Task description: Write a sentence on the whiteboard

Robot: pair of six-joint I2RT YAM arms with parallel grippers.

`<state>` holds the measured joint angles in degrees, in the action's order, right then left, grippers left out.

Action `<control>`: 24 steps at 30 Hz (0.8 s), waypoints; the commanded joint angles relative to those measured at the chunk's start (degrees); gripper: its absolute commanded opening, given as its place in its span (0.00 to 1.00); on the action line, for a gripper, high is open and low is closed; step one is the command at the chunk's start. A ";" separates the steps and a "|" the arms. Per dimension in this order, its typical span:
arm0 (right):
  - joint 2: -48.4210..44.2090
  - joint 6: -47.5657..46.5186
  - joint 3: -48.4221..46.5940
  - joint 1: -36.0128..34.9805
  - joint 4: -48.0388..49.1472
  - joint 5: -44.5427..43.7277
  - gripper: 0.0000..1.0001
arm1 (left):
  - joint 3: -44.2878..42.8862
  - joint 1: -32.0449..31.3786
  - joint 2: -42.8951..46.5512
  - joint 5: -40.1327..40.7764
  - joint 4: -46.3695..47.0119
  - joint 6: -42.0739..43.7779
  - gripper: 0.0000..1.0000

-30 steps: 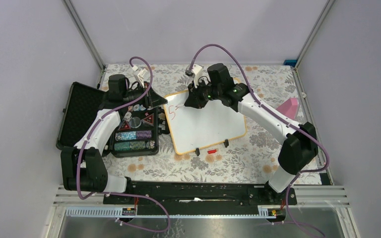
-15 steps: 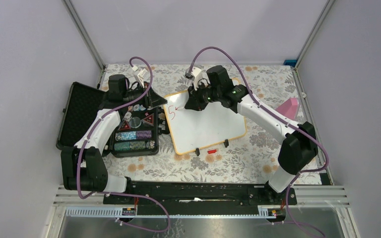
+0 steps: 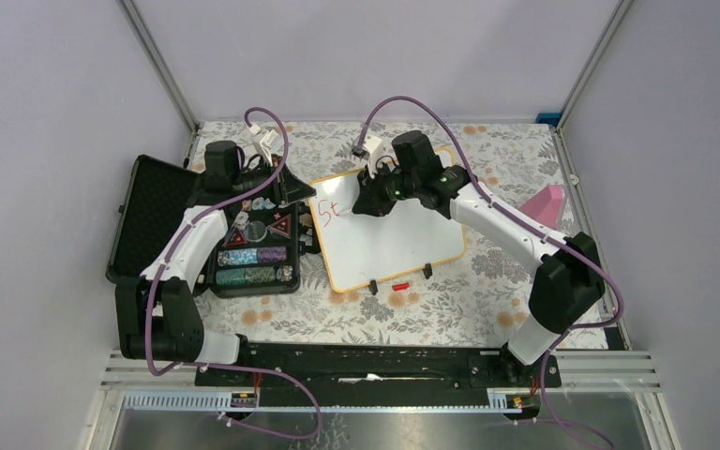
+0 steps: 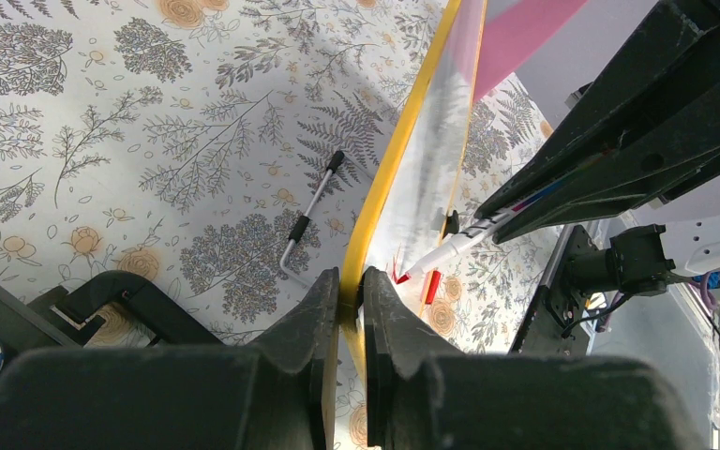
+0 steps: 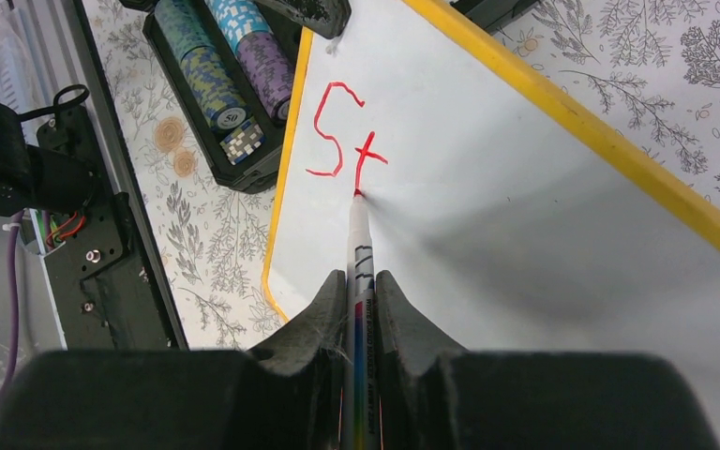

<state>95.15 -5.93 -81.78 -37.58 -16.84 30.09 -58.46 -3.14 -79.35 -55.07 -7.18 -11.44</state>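
Red handwritten "St" stands on the whiteboard (image 5: 544, 244); one poker chip (image 5: 232, 119) reads "50".

Floral-patterned table (image 3: 497, 141), seen from above
On it rest the whiteboard (image 3: 394, 246), an open black case (image 3: 150, 220) to its left, a small red cap (image 3: 399, 284) by its near edge, and a pink object (image 3: 549, 203) far right.

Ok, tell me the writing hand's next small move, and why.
Probably lift the marker tip slightly and shift it just past the t onto blank whiteboard: only "St" is written, the tip sits at the t's foot, and the left hand pinches the frame.
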 commanded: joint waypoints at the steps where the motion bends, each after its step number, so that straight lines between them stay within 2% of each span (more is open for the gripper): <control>1: -2.82 -2.01 0.72 -0.29 1.49 -2.41 0.00 | 0.18 -0.12 -0.43 0.93 0.59 1.60 0.00; 15: -3.35 -2.78 -0.94 -0.01 1.21 -4.87 0.00 | 0.18 -0.12 -0.28 0.87 0.59 1.42 0.00; 24: -5.52 -2.50 -1.62 0.03 -1.28 1.06 0.00 | 0.20 -0.12 -0.43 0.58 0.46 1.64 0.00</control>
<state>93.10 -7.70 -81.28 -37.65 -17.65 28.40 -58.46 -3.14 -79.35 -55.31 -7.14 -11.44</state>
